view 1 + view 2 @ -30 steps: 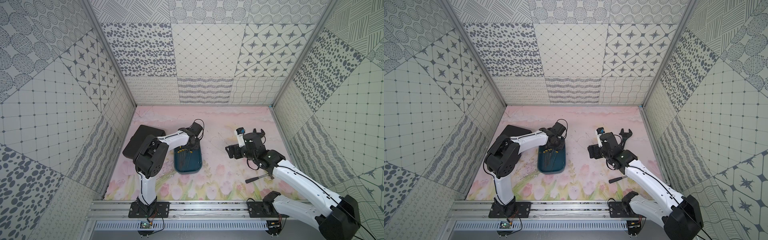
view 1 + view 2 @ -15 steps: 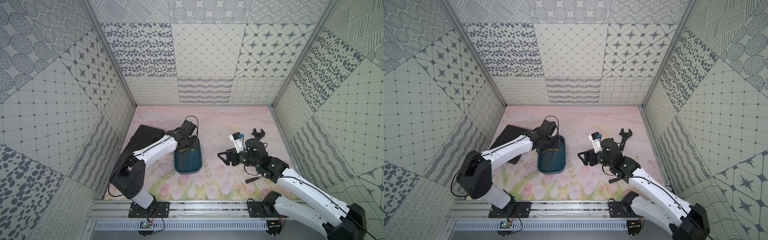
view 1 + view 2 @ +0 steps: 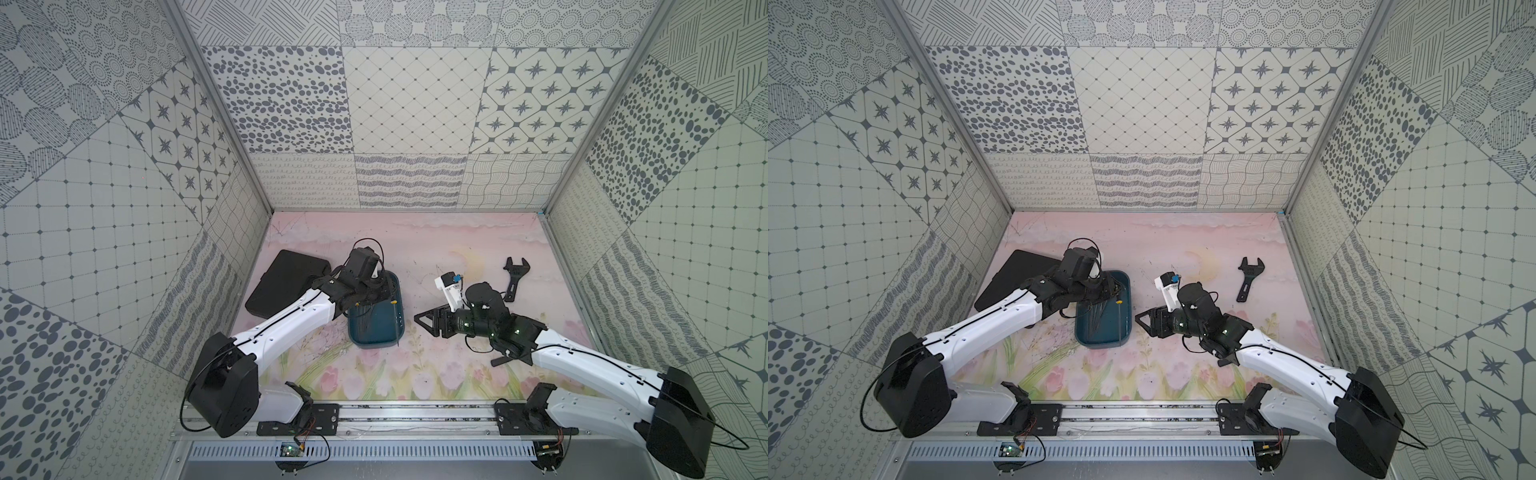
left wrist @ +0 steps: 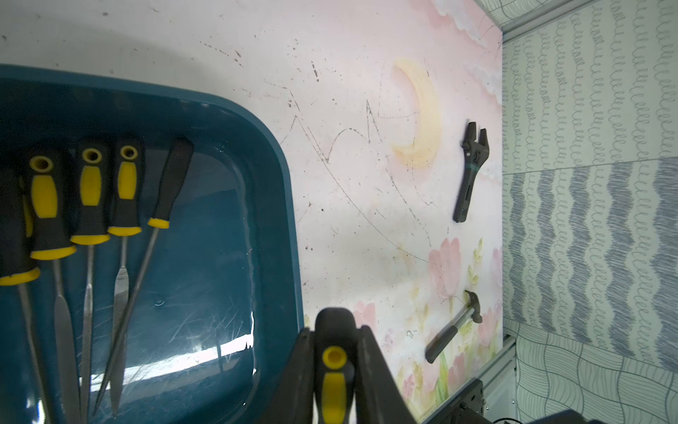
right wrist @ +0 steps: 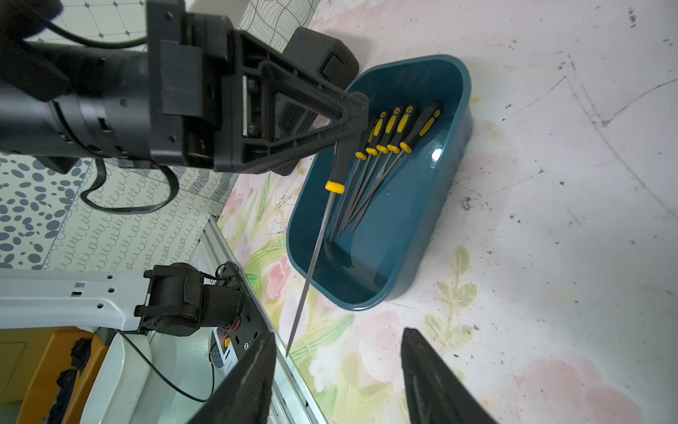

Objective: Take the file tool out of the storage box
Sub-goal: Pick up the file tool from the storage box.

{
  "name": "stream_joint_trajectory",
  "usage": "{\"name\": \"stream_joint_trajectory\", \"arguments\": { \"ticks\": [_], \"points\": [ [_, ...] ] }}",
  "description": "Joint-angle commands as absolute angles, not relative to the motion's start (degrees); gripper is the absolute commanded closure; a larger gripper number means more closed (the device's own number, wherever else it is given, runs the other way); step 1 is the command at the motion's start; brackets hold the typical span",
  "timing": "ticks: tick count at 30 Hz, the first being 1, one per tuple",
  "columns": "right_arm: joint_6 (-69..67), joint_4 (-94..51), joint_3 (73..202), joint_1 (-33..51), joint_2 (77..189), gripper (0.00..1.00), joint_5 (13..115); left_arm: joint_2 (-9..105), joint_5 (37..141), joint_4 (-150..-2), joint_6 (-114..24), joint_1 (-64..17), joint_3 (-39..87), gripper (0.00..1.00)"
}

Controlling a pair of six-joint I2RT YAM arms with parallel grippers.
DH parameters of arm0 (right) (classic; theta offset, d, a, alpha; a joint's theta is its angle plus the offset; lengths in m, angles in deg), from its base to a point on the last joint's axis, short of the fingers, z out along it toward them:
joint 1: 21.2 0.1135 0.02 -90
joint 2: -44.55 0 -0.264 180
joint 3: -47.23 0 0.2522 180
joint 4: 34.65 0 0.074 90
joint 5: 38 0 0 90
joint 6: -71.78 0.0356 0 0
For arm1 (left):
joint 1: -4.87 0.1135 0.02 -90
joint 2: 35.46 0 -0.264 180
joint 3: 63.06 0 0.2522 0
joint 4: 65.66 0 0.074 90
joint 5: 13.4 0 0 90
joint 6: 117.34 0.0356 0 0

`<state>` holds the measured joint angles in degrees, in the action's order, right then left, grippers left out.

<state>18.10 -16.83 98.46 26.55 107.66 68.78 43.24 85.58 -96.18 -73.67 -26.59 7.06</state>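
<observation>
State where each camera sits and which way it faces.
Top views: high above the front rail, looking down; left arm and right arm show.
Left wrist: on the left arm, looks along the left claw, shut on a file tool.
Right wrist: on the right arm, looks past the open right claw at it.
Shared: all views show the storage box.

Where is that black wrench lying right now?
In both top views the black wrench lies flat on the pink mat at the far right, just beyond the right arm, well away from the teal storage box.
</observation>
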Motion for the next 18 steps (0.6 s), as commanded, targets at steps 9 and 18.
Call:
{"name": "stream_joint_trajectory", "arguments": {
  "ticks": [9,18],
  "points": [
    [19.52,-22.32,100.35,29.45,113.03,0.53,68.13,42.31,88.99,-87.41,-82.84,-27.21,6.1,0.91],
    [19.5,-22.39,101.33,30.31,114.41,0.61,68.76,42.32,87.68,-86.37,-82.98,-27.46,5.46,0.91]
  ]
}}
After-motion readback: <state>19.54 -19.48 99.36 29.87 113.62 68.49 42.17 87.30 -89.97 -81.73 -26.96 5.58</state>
